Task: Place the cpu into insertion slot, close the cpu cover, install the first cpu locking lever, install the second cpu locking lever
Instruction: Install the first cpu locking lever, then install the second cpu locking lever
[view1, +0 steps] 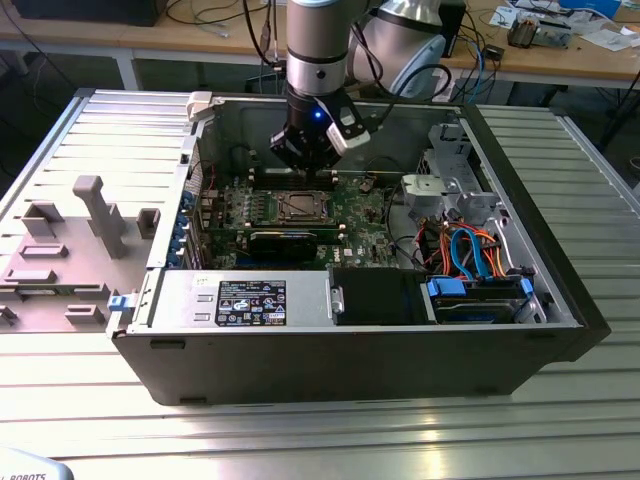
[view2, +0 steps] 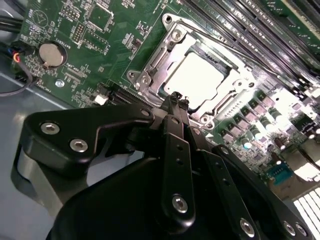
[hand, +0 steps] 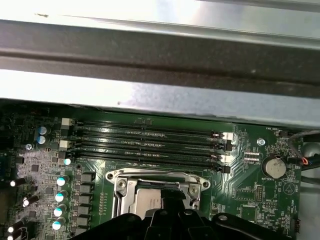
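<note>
Motherboard (view2: 80, 45) sitting under closed hand (view2: 176, 97); tips hovering at cpu cover (view2: 172, 47) edge over cpu (view2: 200, 80); I'd keep pressing square.

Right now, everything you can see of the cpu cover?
The cpu cover is a thin silvery metal frame with a square opening, lying flat over the insertion slot on the green board. The pale cpu shows through its opening. Screws sit at its corners. The gripper sits at its edge, fingertips together; whether they touch the frame can't be told.
</note>
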